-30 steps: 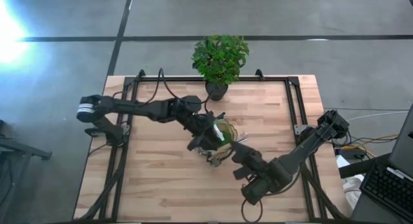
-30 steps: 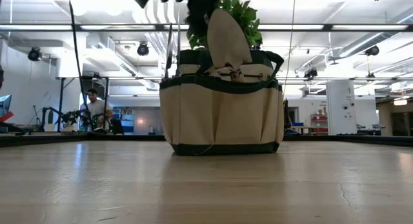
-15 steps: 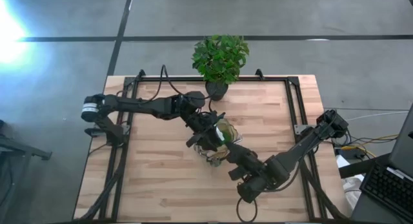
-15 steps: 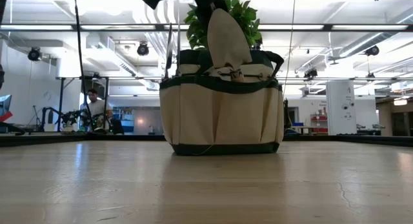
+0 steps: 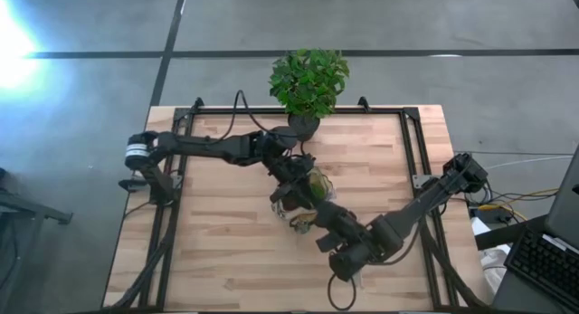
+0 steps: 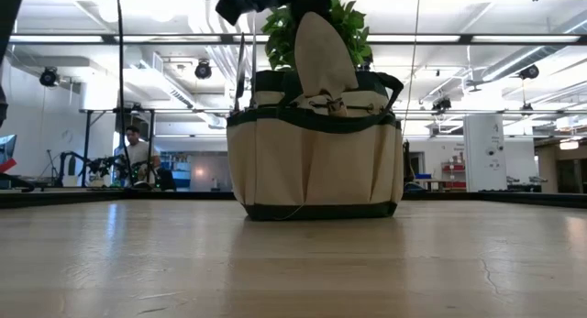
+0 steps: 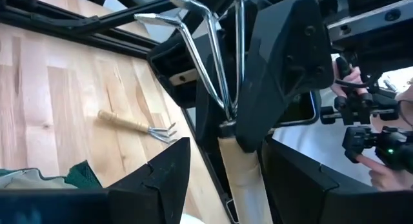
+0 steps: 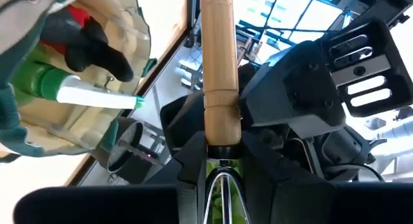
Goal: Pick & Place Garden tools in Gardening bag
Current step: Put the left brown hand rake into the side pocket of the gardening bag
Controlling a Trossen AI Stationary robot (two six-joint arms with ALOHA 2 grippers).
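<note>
Over the beige gardening bag (image 5: 314, 189) (image 6: 312, 144) at the table's middle, both grippers meet on a hand rake with silver prongs (image 7: 193, 50) and a wooden handle (image 8: 217, 62). My right gripper (image 8: 222, 179) (image 5: 314, 225) is shut on the rake. My left gripper (image 7: 222, 179) (image 5: 294, 201) is open; its fingers stand on either side of the handle, with a gap showing beside one finger. A trowel blade (image 6: 323, 52) sticks up out of the bag. A green spray bottle (image 8: 61, 87) and a red item (image 8: 77, 14) sit inside it. My right gripper pinches the rake between its two fingers at the dark collar (image 7: 226, 129) where the prongs join the wooden handle. The handle runs on past the fingertips, away from the gripper. The rake is lifted clear of the table, above the bag.
A second wooden-handled rake (image 7: 139, 126) lies flat on the table in front of the bag. A leafy potted plant (image 5: 308, 81) stands at the table's far edge, right behind the bag. The black table frame (image 5: 412, 160) runs along the sides. A person (image 6: 136, 153) sits far off in the room.
My left arm has reached farther toward the table's right, bringing its gripper closer around the rake's handle and turning it a little. My right gripper has shifted slightly toward the table's left with the rake and has tipped. The bag has stayed where it was.
</note>
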